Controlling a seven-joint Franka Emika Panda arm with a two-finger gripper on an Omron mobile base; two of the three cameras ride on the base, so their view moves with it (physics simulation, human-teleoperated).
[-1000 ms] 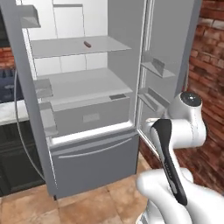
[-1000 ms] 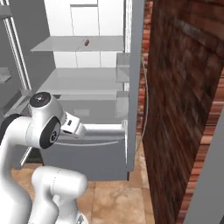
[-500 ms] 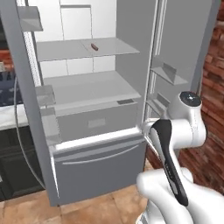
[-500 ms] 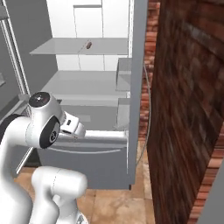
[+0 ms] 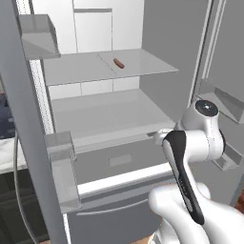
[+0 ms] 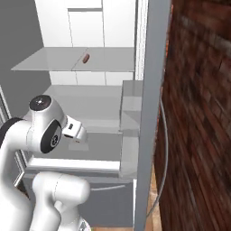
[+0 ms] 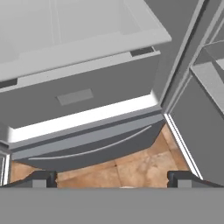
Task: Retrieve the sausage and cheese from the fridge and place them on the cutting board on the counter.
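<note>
The fridge (image 5: 109, 157) stands open in front of the robot, both doors swung wide. The sausage (image 5: 118, 63) lies on the upper shelf (image 5: 143, 66), toward the middle and well back from the near edge; in the right base view it sits at the same spot (image 6: 85, 57). The cheese cannot be made out in these pictures.

The gripper (image 7: 112, 178) hangs low, pointed down at the drawer front (image 7: 87, 100) and the floor tiles, far below the sausage. Its jaws stand wide and hold nothing.

The sausage looks light and fairly firm, a short rounded cylinder likely to roll if nudged from the side. Its smooth skin may slip under a pinch near the ends. The best hold is probably across its middle, fingers closing on the two long sides, so it cannot squirt out endwise. Because it lies flat on a hard shelf, the fingertips would need to come down close to the shelf surface. A gentle squeeze should do.
</note>
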